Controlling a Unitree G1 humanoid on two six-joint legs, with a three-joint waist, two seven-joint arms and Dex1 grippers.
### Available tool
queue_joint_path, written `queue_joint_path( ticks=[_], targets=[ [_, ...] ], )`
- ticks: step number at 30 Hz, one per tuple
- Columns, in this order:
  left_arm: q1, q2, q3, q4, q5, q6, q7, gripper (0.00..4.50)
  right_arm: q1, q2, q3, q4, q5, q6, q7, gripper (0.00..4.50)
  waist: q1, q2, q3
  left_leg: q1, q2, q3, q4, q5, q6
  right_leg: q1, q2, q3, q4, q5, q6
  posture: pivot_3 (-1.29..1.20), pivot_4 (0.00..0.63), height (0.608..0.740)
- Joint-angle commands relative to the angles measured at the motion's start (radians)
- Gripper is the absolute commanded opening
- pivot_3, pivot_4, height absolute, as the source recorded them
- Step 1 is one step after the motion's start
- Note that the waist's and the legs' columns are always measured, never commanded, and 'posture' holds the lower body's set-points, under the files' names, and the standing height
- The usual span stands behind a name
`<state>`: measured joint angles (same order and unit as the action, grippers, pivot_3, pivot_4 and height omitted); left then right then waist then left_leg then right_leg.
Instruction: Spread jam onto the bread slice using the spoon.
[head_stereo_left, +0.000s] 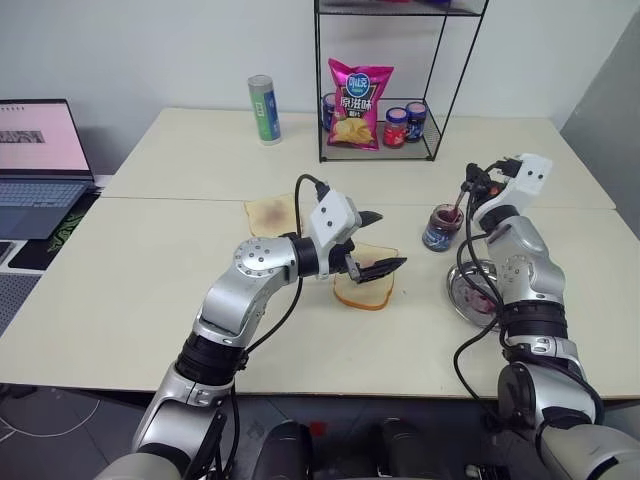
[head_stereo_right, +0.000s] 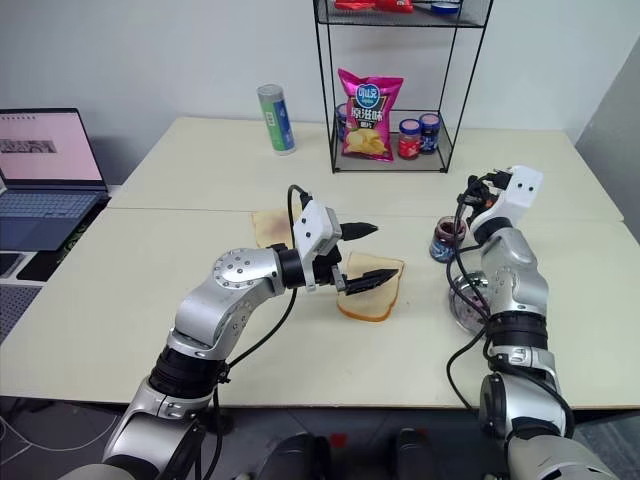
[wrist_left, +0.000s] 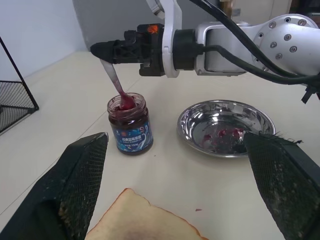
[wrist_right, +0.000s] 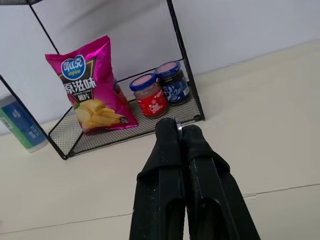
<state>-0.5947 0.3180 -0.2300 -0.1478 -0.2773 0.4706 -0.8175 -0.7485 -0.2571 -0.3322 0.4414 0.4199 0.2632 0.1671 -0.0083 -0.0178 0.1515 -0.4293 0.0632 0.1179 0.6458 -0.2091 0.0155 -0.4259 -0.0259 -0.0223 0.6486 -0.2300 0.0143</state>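
The bread slice (head_stereo_left: 366, 291), pale with a brown crust, lies mid-table. My left gripper (head_stereo_left: 388, 240) hovers open well above it, pointing toward the jar, with nothing between its fingers (wrist_left: 75, 190). To the right stands the small glass jar of dark jam (head_stereo_left: 440, 229), also seen in the left wrist view (wrist_left: 130, 126). My right gripper (wrist_left: 102, 50) is shut on the handle of the spoon (wrist_left: 114, 82), whose bowl dips into the jar's open mouth. The spoon's handle end (wrist_right: 178, 124) peeks out between the closed fingertips.
A round steel dish (head_stereo_left: 462, 290) with red smears sits right of the bread, near the jar. A second toast slice (head_stereo_left: 270, 213) lies behind my left arm. At the back are a wire rack (head_stereo_left: 330, 155) with a chips bag and lidded jars, a green can (head_stereo_left: 264, 109) and a laptop (head_stereo_left: 40, 165).
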Motion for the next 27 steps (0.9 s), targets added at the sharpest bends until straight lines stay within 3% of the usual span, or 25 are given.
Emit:
queue_joint_path(
  ticks=[1,27],
  targets=[
    [-0.014,-0.001,0.0,-0.03,-0.006,-0.012,-0.003,4.5,-0.034,0.018,-0.053,-0.042,0.065,0.028,-0.03,0.05,0.0,0.0,0.0,0.0,0.0,0.0,0.0,0.0,0.0,0.0,0.0,0.0,0.0,0.0,0.0,0.0,0.15,0.74],
    [-0.014,0.004,0.002,-0.025,-0.004,-0.019,-0.007,4.5,-0.042,0.049,-0.169,-0.036,0.194,0.09,-0.117,0.05,-0.002,0.0,0.0,0.0,0.0,0.0,0.0,0.0,0.0,0.0,0.0,0.0,0.0,0.0,0.0,0.0,0.15,0.74]
  ],
)
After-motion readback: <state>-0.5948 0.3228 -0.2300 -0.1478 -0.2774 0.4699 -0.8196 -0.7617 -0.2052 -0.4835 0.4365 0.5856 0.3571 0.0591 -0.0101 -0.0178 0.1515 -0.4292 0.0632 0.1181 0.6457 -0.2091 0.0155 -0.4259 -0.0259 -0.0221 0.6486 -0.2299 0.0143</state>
